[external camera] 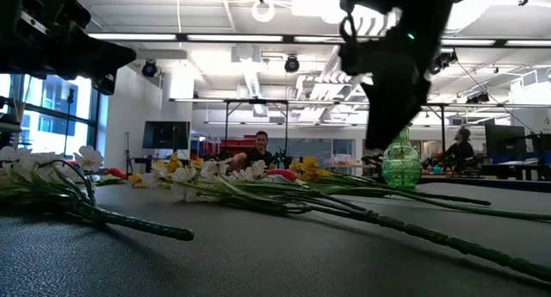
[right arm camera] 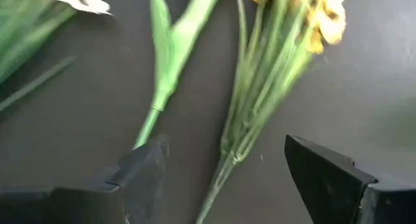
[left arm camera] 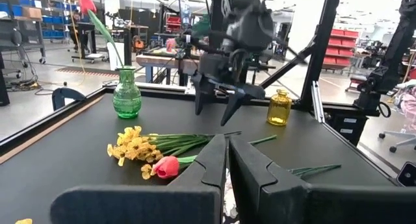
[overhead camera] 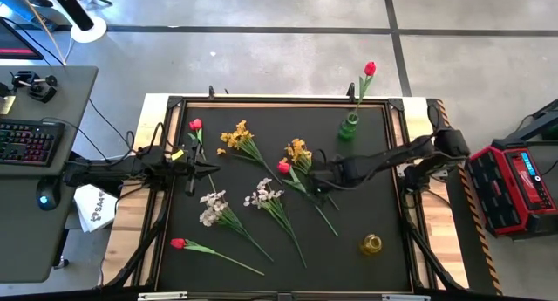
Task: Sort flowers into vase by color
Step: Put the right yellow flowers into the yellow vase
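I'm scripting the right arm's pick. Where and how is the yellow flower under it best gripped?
Probably at the narrow stem bundle just below the yellow flower's blossoms, coming from above. The stems lie flat on the mat, and the right gripper, open, already straddles them; the red tulip's stem lies close alongside.

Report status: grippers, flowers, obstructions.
Right gripper open over the yellow flower stem. Left gripper shut, empty. One red flower in green vase. Red flower stem lies alongside.

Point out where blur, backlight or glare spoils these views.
Right wrist view: close-up yellow flower stems are soft with blur between the right gripper fingers. Low view: bright ceiling lights turn the arm into a silhouette before the green vase. High view: evenly lit.
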Robot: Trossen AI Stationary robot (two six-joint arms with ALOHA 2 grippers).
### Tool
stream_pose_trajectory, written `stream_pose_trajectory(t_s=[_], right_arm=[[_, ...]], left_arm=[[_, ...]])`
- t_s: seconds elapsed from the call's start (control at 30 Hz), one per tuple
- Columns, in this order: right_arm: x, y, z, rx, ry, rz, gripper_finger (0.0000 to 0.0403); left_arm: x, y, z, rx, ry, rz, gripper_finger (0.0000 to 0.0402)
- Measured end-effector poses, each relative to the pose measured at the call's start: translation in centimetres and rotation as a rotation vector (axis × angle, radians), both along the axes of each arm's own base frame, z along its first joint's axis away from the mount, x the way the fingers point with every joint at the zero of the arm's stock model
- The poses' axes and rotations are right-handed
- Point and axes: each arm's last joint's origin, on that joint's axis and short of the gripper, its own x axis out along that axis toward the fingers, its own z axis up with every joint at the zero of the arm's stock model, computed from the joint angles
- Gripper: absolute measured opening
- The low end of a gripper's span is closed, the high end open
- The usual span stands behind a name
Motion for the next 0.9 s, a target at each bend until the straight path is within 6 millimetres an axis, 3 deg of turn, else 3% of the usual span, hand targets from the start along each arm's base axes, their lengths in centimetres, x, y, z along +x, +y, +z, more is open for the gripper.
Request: stream_pose_trajectory(t_s=[0.13,0.23,0.53,0.7,0.9], right_arm=[[-1.1,-0.1,-2.4,-0.01,-0.014,-0.026,0.0293],[-0.8,-0.9,-3.5,-0.011,-0.112,-0.023,0.0293],[-0.3,-3.7,-3.8,-0.015,-0.173,-0.11,0.0293],[-0.2,-3.9,-3.7,-0.037,-0.178,-0.099,0.0293],[0.1,-3.8,-5.1,-0.032,-0.135,-0.093,0.0293]], left_arm=[[0.0,0.0,0.0,0.008,-0.001,0.0,0.0006],[0.0,0.0,0.0,0.009,-0.002,0.0,0.0006],[0.0,0.0,-0.1,0.002,0.01,0.0,0.0006],[0.0,0.0,-0.1,0.002,0.011,-0.001,0.0006],[0.0,0.0,-0.1,0.01,0.011,0.0,0.0006]])
